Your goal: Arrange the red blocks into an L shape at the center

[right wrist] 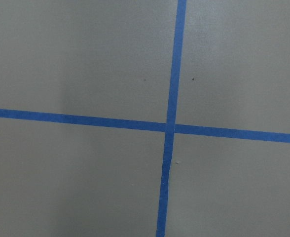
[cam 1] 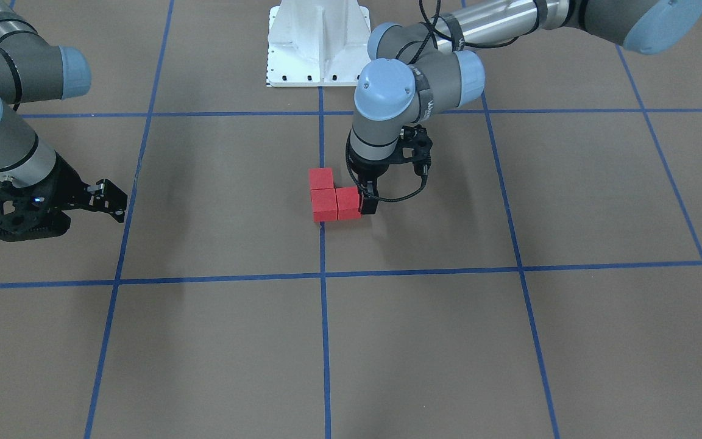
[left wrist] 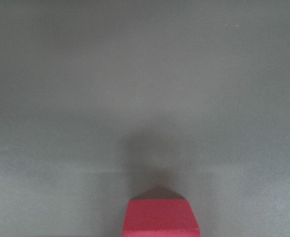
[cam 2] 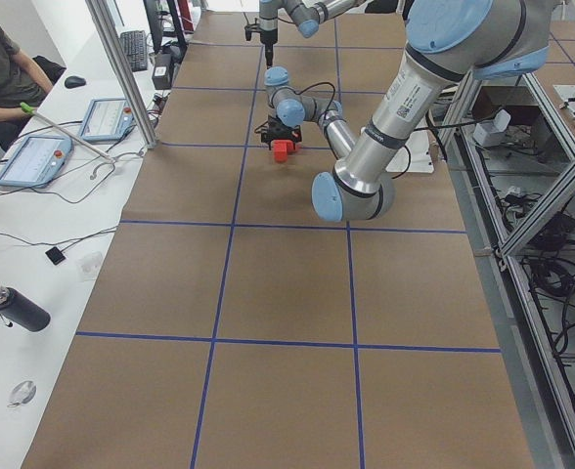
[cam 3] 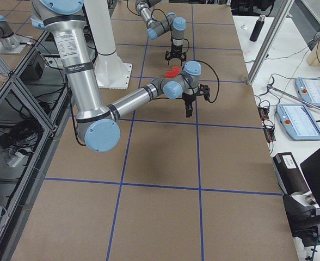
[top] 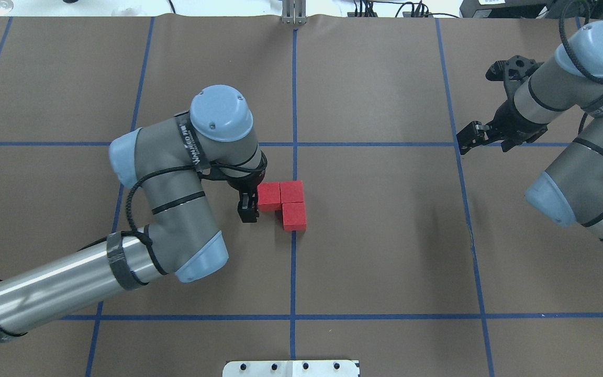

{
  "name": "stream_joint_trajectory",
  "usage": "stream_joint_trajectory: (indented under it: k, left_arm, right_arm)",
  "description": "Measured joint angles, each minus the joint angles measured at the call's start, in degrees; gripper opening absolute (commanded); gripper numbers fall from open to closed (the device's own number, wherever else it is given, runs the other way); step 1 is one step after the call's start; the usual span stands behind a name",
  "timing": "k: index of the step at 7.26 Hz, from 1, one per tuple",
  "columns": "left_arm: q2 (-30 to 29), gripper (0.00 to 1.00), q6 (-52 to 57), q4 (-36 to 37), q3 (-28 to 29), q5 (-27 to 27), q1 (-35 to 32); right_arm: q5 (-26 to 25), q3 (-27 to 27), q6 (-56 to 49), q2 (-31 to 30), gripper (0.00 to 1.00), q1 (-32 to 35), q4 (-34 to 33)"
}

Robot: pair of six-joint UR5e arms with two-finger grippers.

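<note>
Three red blocks lie together in an L on the brown floor at the center (top: 333,209), on the blue grid line. In the overhead view two sit side by side (top: 269,197) (top: 292,191) and the third (top: 294,216) sits nearer the robot, against the right one. They also show in the front-facing view (cam 1: 324,205). My left gripper (top: 247,209) (cam 1: 368,202) is low, open and empty, and is above and just beside the left block. The left wrist view shows one red block (left wrist: 160,217) at its bottom edge. My right gripper (top: 464,141) (cam 1: 116,204) is open and hangs empty far to the right.
The white metal base (cam 1: 317,42) stands on the robot's side of the blocks. Blue tape lines (right wrist: 174,126) cross the floor under the right gripper. Desks, tablets and a seated person (cam 2: 4,68) are beyond the table's far edge.
</note>
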Motion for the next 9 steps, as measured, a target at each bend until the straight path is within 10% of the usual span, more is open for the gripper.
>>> stream_joint_trajectory:
  k: [4, 9]
  left_arm:
    - [27.65, 1.00, 37.73, 0.11, -25.38, -3.55, -7.13]
    - [45.53, 1.00, 109.45, -3.64, -21.53, -17.06, -38.98]
  right_arm:
    - [3.75, 0.01, -3.16, -3.03, 1.00, 8.51, -0.36]
    - [8.87, -0.55, -30.57, -8.25, 1.00, 26.93, -11.92]
